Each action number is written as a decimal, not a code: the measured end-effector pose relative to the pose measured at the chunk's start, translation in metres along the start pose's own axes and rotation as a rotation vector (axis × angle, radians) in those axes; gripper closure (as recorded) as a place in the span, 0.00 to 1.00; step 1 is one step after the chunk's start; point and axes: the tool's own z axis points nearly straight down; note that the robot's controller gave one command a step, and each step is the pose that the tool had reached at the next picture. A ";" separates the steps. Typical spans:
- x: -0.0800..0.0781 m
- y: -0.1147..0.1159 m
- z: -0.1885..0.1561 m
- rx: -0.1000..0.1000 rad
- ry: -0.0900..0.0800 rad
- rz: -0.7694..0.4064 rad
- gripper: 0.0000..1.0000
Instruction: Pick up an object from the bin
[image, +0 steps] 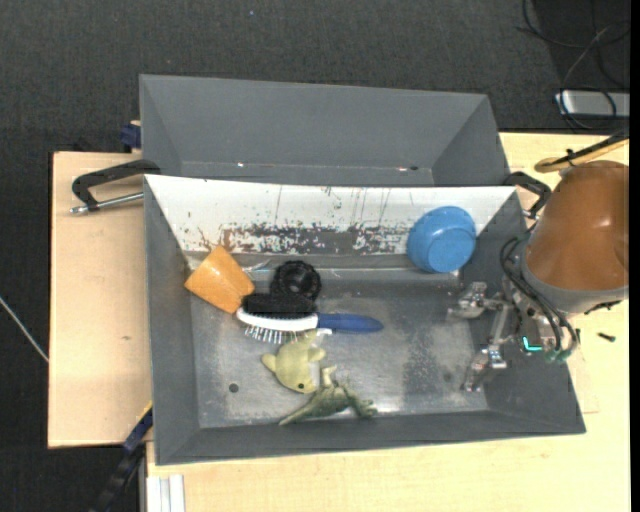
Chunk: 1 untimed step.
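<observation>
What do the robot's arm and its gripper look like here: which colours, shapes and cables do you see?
The wrist carries a rounded, glossy orange-brown cover. Black cables loop beside it. The gripper is of bare silver metal, with two slim fingers, and a small green-blue light glows near its base.

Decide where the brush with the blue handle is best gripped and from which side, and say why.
Probably the blue handle of the brush, taken from above, closing across its width. It is slim, lies flat and sticks out over bare floor toward the gripper, while the head is crowded by a black round thing and a yellow toy.
</observation>
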 end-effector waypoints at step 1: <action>-0.057 0.072 0.078 0.004 -0.012 -0.199 0.00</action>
